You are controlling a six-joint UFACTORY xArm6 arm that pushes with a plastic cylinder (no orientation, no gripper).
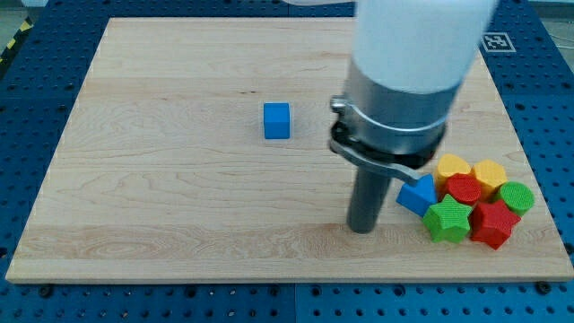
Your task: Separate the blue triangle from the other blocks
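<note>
The blue triangle (417,195) lies at the left edge of a cluster of blocks at the view's lower right. It touches a green star (447,221) and sits next to a red block (464,188). My tip (362,228) rests on the board just left of the blue triangle, a small gap between them. The arm's wide grey and white body hides the board above the cluster.
The cluster also holds a yellow heart (452,165), a yellow block (491,175), a green block (517,197) and a red star (493,223). A blue cube (277,120) stands alone near the board's middle. The wooden board's right edge (536,170) is close to the cluster.
</note>
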